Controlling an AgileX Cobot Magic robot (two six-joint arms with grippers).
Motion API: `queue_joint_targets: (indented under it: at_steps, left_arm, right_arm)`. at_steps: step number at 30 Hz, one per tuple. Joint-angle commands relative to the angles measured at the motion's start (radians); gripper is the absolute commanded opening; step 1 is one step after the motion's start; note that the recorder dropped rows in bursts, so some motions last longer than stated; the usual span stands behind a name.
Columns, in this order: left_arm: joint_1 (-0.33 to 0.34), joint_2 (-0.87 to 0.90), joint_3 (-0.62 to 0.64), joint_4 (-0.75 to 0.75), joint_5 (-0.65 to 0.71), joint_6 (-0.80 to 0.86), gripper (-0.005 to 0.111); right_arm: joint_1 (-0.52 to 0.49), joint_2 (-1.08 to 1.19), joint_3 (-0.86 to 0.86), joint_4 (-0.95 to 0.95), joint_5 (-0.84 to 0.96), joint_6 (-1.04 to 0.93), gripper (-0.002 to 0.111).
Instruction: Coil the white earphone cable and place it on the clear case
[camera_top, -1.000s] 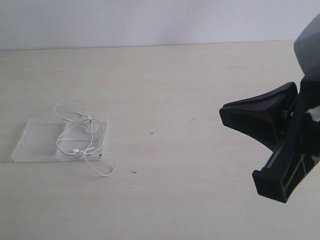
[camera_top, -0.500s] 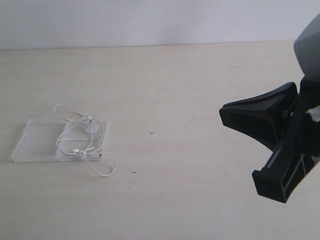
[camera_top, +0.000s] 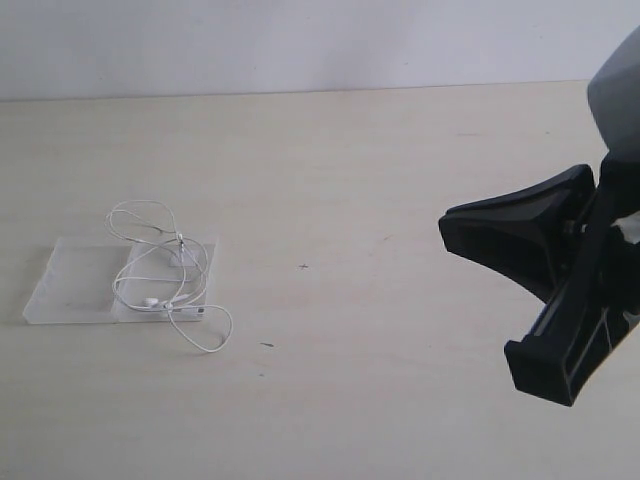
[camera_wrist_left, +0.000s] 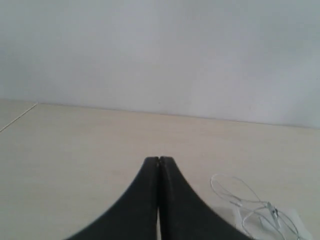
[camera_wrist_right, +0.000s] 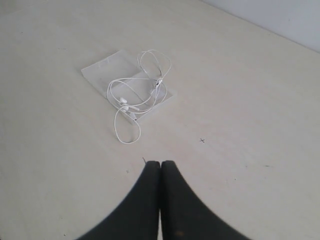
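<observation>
Fingers (camera_wrist_left: 147, 177) of left gripper (camera_wrist_left: 158, 160) pressed tight together, holding nothing. Right gripper (camera_wrist_right: 160, 163) likewise closed and empty, well apart from the cable. White earphone cable (camera_top: 150, 300) lies loosely looped on clear case (camera_top: 75, 290), loops spilling over onto worktop (camera_top: 350, 200).

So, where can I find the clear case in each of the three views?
Exterior view: the clear case lies flat at the left, in the lower half.
Left wrist view: only a corner shows at the frame edge, beside the jaws.
Right wrist view: the whole case, well beyond the jaws' tips.
Shared landmark: the white earphone cable looped on it.
</observation>
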Motion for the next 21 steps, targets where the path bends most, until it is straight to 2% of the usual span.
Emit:
queue_joint_targets:
  at_steps: [1, 3, 21]
  left_arm:
    - [-0.001, -0.007, 0.003, -0.047, 0.132, 0.007, 0.0]
    - [-0.001, -0.007, 0.003, -0.047, 0.203, 0.007, 0.0]
    - [-0.001, -0.007, 0.003, -0.045, 0.198, 0.012, 0.0]
  right_arm:
    - [-0.005, -0.007, 0.002, 0.001, -0.013, 0.0, 0.0]
    - [-0.005, -0.007, 0.002, 0.001, -0.013, 0.0, 0.0]
    - [-0.005, -0.007, 0.002, 0.001, -0.013, 0.0, 0.0]
